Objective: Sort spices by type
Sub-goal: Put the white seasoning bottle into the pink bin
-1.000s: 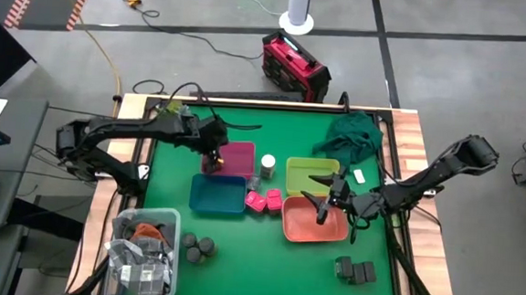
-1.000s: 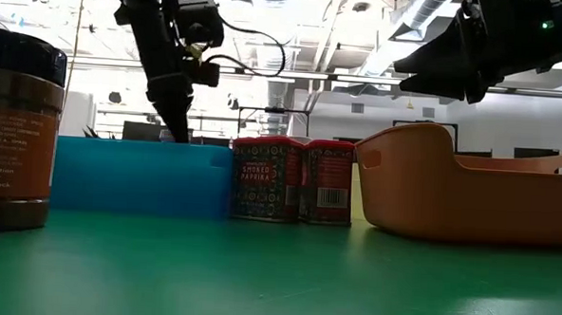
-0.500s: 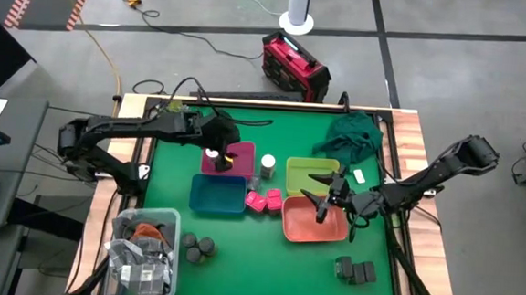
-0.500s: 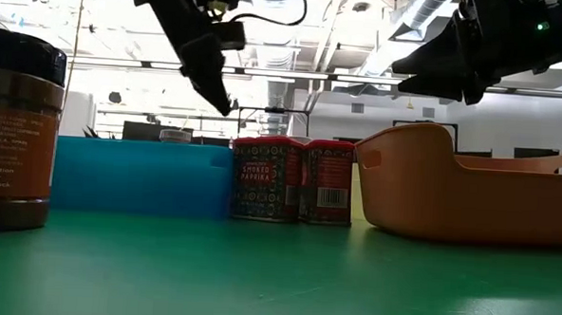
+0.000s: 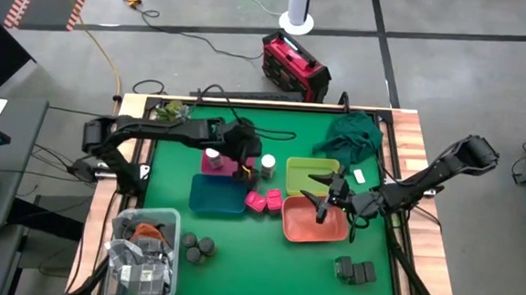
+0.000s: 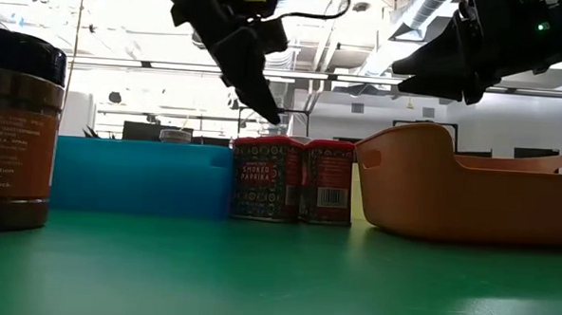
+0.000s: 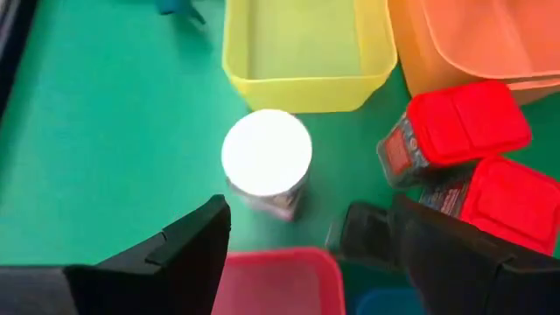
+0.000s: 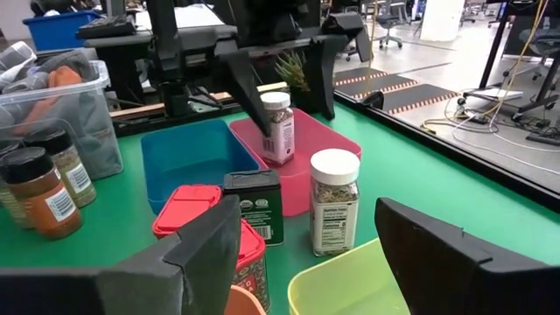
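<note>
One white-capped jar (image 5: 212, 154) stands inside the pink tray (image 5: 237, 151). A second white-capped jar (image 7: 266, 154) stands on the green table between the pink tray and the yellow-green tray (image 5: 312, 174). My left gripper (image 5: 246, 165) hovers open and empty over the pink tray's right end, its fingers on either side of the view toward the second jar (image 5: 267, 163). Two pink boxes (image 5: 263, 201) stand side by side by the blue tray (image 5: 216, 196). My right gripper (image 5: 320, 193) waits open and empty over the salmon tray (image 5: 313, 224).
A dark rectangular box (image 8: 254, 206) stands by the pink boxes. Dark grey boxes (image 5: 356, 270) lie at the near right and round tins (image 5: 198, 247) at the near left, beside the clear bin of clutter (image 5: 144, 250). A green cloth (image 5: 351, 135) lies at the far right.
My left gripper has risen out of the pink tray and gone toward the table's right edge, toward the jar on the table. The jar it covered a second ago now stands free in the pink tray.
</note>
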### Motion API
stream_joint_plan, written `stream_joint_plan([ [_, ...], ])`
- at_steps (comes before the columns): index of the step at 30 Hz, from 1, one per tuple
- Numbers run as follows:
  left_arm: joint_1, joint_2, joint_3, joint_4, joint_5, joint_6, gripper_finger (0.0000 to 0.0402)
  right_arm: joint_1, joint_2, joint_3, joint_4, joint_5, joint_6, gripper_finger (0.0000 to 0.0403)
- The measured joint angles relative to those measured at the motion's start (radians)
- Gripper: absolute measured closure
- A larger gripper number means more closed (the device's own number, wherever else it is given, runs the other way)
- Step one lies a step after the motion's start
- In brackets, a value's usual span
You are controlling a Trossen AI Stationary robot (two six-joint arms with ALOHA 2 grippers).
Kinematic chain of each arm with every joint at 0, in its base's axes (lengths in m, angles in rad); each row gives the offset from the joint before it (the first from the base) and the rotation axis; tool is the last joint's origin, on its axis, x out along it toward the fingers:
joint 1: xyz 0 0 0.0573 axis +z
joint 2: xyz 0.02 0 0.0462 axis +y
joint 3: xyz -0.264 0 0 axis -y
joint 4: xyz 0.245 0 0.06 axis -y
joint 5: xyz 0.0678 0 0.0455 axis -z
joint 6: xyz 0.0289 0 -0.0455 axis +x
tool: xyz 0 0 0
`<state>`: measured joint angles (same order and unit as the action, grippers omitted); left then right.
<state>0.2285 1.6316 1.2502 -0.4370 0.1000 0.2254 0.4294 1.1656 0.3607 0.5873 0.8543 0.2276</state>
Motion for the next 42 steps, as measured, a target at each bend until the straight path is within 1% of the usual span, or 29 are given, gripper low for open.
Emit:
stream_joint_plan([
  [6,0.01,0.07,0.07,-0.001,0.0,0.006,0.0104,0.01,0.0,0.0,-0.006,-0.001,0.0,0.0113],
  [16,0.009,0.183,0.145,0.001,-0.012,0.104,0.0104,0.01,0.0,0.0,-0.007,-0.003,0.0,0.0113],
  [23,0.016,0.224,0.154,-0.008,-0.014,0.159,0.0104,0.01,0.0,0.0,-0.009,-0.016,0.0,0.0113],
  [31,0.017,0.253,0.155,-0.006,0.032,0.171,0.0105,0.01,0.0,0.0,-0.013,-0.017,0.007,0.0113],
  [36,0.018,0.293,0.155,-0.007,0.036,0.158,0.013,0.016,0.0,0.0,-0.01,-0.019,0.008,0.0113],
  [42,0.015,0.314,0.153,0.019,0.037,0.156,0.0193,0.015,0.0,-0.001,-0.01,-0.019,0.009,0.0113],
])
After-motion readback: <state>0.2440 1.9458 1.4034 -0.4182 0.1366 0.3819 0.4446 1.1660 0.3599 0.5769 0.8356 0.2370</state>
